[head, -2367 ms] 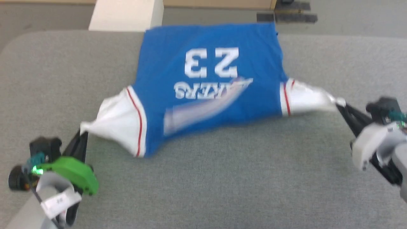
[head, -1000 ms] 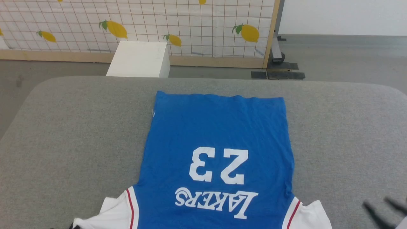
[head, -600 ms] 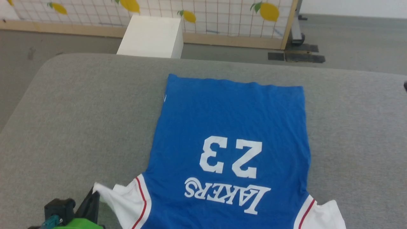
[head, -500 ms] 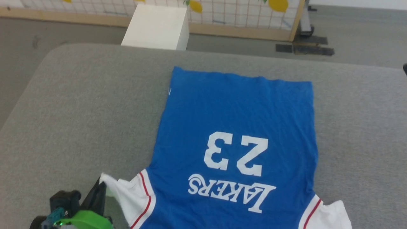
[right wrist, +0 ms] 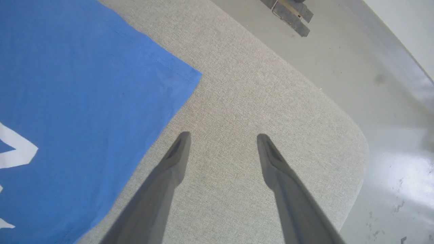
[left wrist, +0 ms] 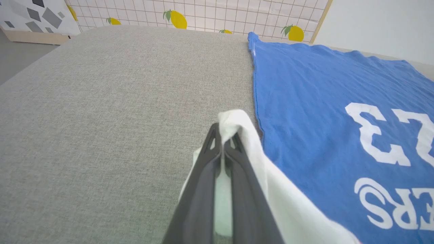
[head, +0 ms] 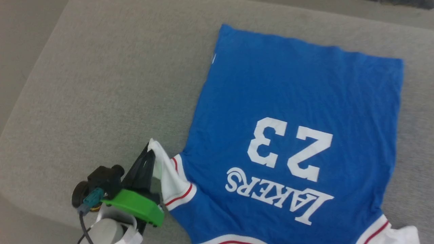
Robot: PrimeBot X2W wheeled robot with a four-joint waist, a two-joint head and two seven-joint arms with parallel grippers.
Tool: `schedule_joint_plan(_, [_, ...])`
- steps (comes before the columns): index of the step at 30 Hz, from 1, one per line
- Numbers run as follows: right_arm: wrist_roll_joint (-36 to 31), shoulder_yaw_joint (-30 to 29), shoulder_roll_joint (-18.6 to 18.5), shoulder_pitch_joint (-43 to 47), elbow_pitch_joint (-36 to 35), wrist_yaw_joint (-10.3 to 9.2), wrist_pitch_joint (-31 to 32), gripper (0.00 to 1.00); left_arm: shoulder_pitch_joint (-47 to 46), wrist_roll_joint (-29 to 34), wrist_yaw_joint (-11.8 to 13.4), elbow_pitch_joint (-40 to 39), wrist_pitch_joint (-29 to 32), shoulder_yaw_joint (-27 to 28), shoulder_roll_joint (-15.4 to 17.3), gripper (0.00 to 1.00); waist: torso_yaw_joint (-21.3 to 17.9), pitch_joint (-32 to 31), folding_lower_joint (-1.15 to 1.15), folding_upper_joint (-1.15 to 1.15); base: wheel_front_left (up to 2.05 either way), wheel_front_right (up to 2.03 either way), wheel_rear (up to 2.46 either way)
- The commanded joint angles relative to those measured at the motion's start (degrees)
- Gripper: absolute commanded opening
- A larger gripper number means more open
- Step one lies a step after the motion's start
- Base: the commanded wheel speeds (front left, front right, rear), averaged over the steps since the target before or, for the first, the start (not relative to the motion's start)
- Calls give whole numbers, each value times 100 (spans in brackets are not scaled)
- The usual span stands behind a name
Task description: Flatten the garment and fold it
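Blue garment (head: 298, 101) lies flat on the grey worktop (head: 101, 84). The left pincer (head: 151, 150) grips its near-left white sleeve (head: 171, 181). The right wrist view shows the right pincer (right wrist: 222, 136) wide apart beside the far hem corner (right wrist: 191, 77).

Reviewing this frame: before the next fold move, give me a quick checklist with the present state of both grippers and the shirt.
1. Grip: left gripper shut on the garment at its white sleeve: ok.
2. Free hand: right gripper open and empty, over bare table beside the hem corner: ok.
3. Blue body lying flat: ok.
4. Held sleeve flat: not ok, it is bunched and lifted.
5. Flatness of other sleeve: cannot tell, cut off by the picture edge.
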Motion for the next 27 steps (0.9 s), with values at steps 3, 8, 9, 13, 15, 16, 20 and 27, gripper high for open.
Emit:
schedule_joint_plan(3, [77,-59,107,-289,470,-9,253,100,-238,116,-132,-43,-26,48,-246,0,820,917,-1,0,0,0,0])
schedule_joint_plan(8, [64,-158,304,-329,921,-9,231,100,-360,262,-276,-71,-26,132,-461,0,978,1175,-1,0,0,0,0])
schedule_joint_plan(9, [60,-158,334,-311,987,-9,202,100,-365,298,-297,-71,-26,162,-492,0,988,1210,-1,0,0,0,0])
schedule_joint_plan(13, [34,-130,385,-152,1229,-9,136,100,-369,412,-378,-36,-26,271,-595,0,1003,1271,-1,0,0,0,0])
schedule_joint_plan(15, [16,-34,371,-1,1311,-9,190,100,-361,465,-412,-7,-26,317,-637,0,995,1273,-1,0,0,0,0])
schedule_joint_plan(16, [33,-12,367,71,1333,-9,190,100,-359,493,-430,10,-26,341,-664,0,990,1273,-1,0,0,0,0])
schedule_joint_plan(20, [81,82,326,276,1333,-9,208,100,-350,585,-500,73,-26,422,-743,0,953,1262,-1,0,0,0,0])
schedule_joint_plan(27, [205,163,262,244,1146,-9,-23,0,-293,707,-582,222,-26,571,-787,0,808,1023,-1,0,0,0,0])
